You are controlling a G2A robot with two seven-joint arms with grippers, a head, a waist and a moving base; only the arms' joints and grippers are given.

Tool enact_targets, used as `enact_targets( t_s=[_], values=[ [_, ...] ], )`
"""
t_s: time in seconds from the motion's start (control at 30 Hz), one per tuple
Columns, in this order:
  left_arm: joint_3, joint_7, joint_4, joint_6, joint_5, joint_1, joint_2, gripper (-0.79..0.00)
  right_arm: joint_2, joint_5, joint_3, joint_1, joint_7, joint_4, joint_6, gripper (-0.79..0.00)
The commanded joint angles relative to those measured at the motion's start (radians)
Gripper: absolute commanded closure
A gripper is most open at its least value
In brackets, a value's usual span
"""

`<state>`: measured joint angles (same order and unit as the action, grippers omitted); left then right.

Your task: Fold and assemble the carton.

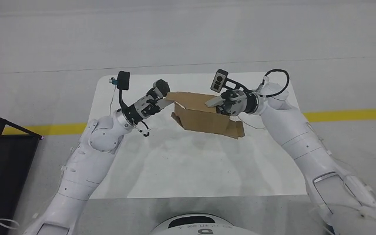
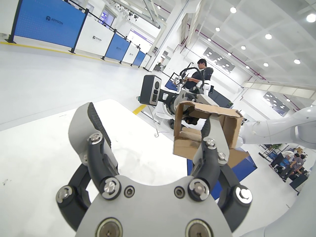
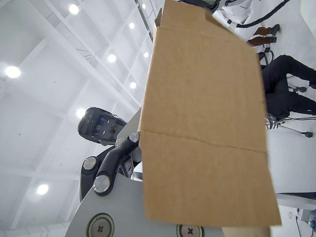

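Note:
A brown cardboard carton [image 1: 202,117] is held over the far middle of the white table [image 1: 176,170], partly opened into a tube with its flaps loose. My left gripper [image 1: 161,98] is at the carton's left end and stands open. In the left wrist view one finger [image 2: 212,134] overlaps the carton's [image 2: 229,127] open end, and the other finger [image 2: 98,124] is well clear of it. My right gripper [image 1: 220,104] is shut on the carton's right end. In the right wrist view the carton panel [image 3: 202,99] hides most of that gripper, leaving one finger link [image 3: 111,159] showing beside it.
The table's near half [image 1: 188,176] is bare white surface. A yellow floor line [image 1: 341,114] runs behind the table. A black frame [image 1: 12,153] stands on the floor beside the table's left side.

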<state>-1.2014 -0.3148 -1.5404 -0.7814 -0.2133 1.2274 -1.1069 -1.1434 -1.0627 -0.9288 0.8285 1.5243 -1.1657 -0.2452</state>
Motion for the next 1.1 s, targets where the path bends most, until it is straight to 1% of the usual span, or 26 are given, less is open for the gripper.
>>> enact_targets(
  t_s=[0.0, 0.23, 0.3, 0.4, 0.67, 0.73, 0.87, 1.07],
  values=[
    [-0.013, 0.011, -0.002, -0.005, -0.012, 0.008, 0.001, -0.736, -0.001, -0.001, -0.002, 0.002, 0.002, -0.002, -0.002, 0.0],
    [-0.063, 0.014, 0.019, -0.065, -0.054, 0.064, 0.013, -0.727, 0.0, -0.004, -0.019, 0.007, 0.012, -0.002, -0.008, 0.0],
    [-0.062, -0.001, 0.016, -0.084, -0.053, 0.08, 0.015, -0.723, -0.001, -0.004, -0.021, 0.009, 0.012, -0.003, -0.012, 0.0],
    [-0.049, -0.016, 0.002, -0.083, -0.057, 0.085, 0.015, -0.714, -0.003, 0.003, -0.017, 0.01, 0.008, -0.005, -0.017, 0.0],
    [0.02, -0.043, -0.022, -0.043, -0.069, 0.047, 0.003, -0.68, -0.007, 0.011, -0.019, 0.012, 0.01, -0.01, -0.015, 0.0],
    [0.035, -0.043, -0.024, -0.024, -0.084, 0.038, 0.0, -0.634, -0.007, 0.011, -0.02, 0.014, 0.012, -0.013, -0.018, 0.0],
    [0.069, -0.035, -0.021, 0.003, -0.108, 0.02, -0.009, -0.594, -0.008, 0.016, -0.018, 0.018, 0.012, -0.022, -0.022, 0.0],
    [0.11, -0.031, -0.008, 0.016, -0.114, -0.002, -0.019, -0.576, -0.01, 0.015, -0.019, 0.021, 0.012, -0.028, -0.025, 0.0]
  ],
)
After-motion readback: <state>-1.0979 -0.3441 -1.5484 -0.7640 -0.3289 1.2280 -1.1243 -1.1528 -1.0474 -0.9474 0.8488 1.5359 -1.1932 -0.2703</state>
